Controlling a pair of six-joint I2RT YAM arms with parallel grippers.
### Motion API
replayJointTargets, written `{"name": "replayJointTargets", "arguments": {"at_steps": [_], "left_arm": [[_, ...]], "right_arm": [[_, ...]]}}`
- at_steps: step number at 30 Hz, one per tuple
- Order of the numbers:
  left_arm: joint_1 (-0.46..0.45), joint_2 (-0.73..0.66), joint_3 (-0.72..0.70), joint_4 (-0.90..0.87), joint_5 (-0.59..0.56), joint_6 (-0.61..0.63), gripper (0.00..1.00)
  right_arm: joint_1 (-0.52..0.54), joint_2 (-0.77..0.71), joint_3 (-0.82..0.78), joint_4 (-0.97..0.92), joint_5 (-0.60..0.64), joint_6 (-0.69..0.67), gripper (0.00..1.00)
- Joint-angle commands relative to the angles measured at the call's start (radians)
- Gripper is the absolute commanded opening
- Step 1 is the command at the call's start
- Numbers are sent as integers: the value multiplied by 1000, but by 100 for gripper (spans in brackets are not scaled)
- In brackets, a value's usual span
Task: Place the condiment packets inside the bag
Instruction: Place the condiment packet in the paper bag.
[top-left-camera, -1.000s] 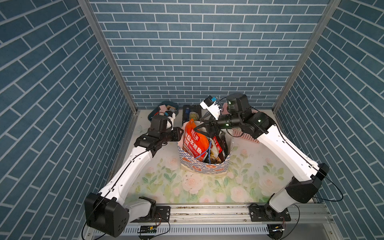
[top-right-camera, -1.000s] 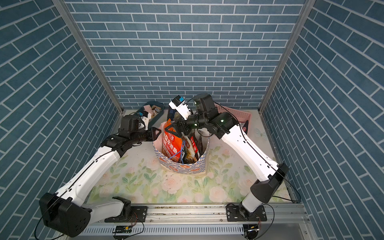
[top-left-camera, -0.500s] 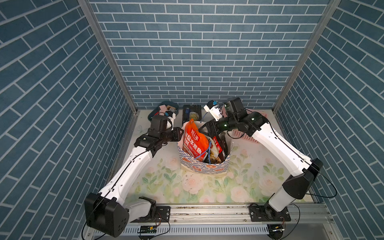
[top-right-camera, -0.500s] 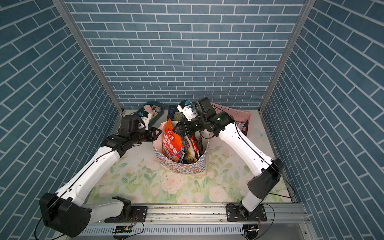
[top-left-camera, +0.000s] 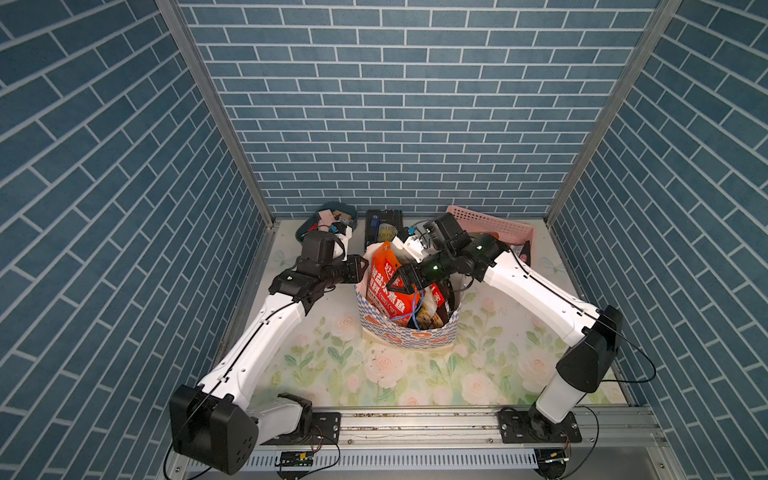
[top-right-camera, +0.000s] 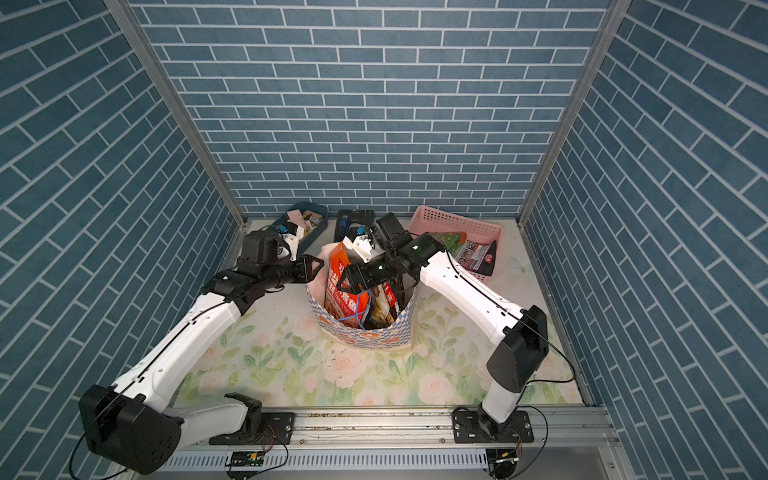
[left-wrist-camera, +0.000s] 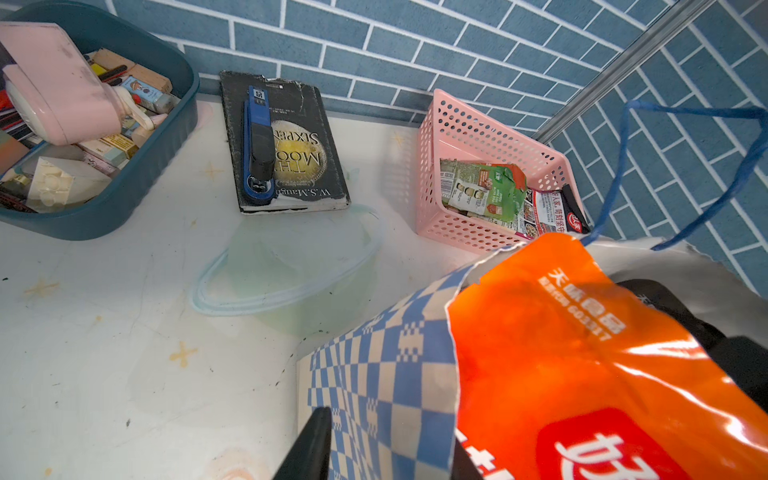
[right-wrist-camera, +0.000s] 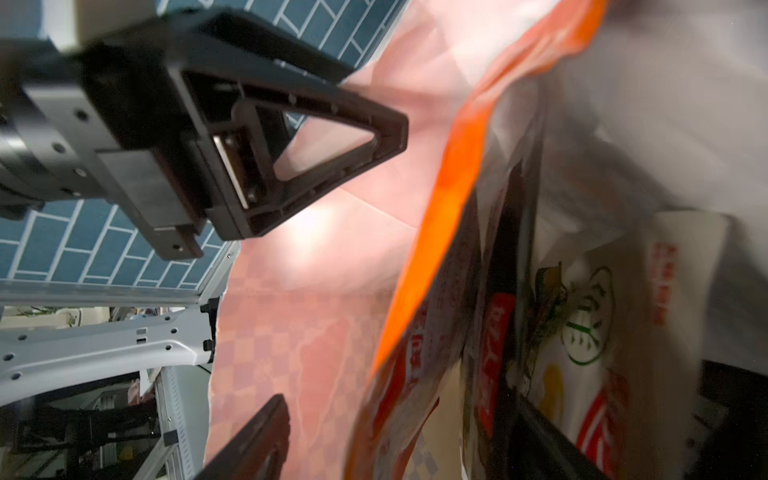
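Several condiment packets (top-left-camera: 386, 291) are stood in the bag (top-left-camera: 415, 337). Grip of the left gripper (top-left-camera: 361, 268) cannot be judged; the right gripper (top-left-camera: 397, 284) is spread open.

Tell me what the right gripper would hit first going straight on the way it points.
Probably the orange packet standing in the bag: the right gripper aims at its upper part, though depth is unclear.

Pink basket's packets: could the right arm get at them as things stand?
Probably yes: the pink basket is open-topped beside the right arm, its packets uncovered; the right gripper must lift from the bag mouth first.
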Motion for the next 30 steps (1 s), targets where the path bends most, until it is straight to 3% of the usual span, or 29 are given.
{"name": "replayJointTargets", "arguments": {"at_steps": [1, 5, 9, 20, 24, 27, 30], "left_arm": [[-2, 1, -15, 12, 8, 6, 40], [-2, -1, -17, 16, 16, 5, 40], [-2, -1, -17, 13, 26, 5, 40], [-2, -27, -43, 25, 38, 3, 40], [-2, -38, -59, 26, 37, 6, 40], [-2, -41, -66, 28, 33, 7, 40], [-2, -41, -62, 24, 31, 7, 43]], "right_arm": [[16, 2, -14, 34, -9, 54, 71], [37, 7, 4, 51, 42, 117, 43], [93, 31, 56, 41, 187, 239, 0], [312, 36, 155, 152, 753, 431, 0], [327, 37, 98, 196, 790, 448, 0], [324, 68, 72, 207, 726, 439, 0], [324, 95, 108, 183, 675, 401, 42]]}}
